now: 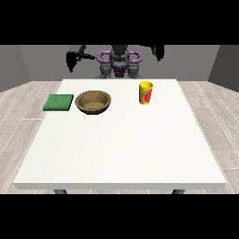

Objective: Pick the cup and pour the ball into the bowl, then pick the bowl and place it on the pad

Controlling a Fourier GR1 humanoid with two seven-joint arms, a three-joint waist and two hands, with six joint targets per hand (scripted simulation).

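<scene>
Both hands are beside the robot's waist, well back from the table [116, 149], and nothing is held yet. The hand at the view's right [159, 52] is the nearer one to the cup [145, 93], which stands upright below and in front of it, toward the table's far edge. The hand at the view's left [73, 58] hangs above and behind the bowl [93, 101]; the pad [59, 102] lies just beside the bowl, further out to that hand's outer side.

You cannot tell how the fingers of either hand lie: each shows only as a dark shape, and the one at the view's right is partly cut by the top of the view.

Watch the cup first. It looks tall and narrow, so a reach that comes in from the side and meets it before the fingers are around it could tip it and send the ball rolling across the table. When you pour, the bowl sits well apart from the cup, so a tilt begun too early would likely drop the ball short of the rim. The bowl is wide and shallow, and a fast ball may bounce out.

The ball itself is not visible; you have to assume it is inside the cup.
</scene>
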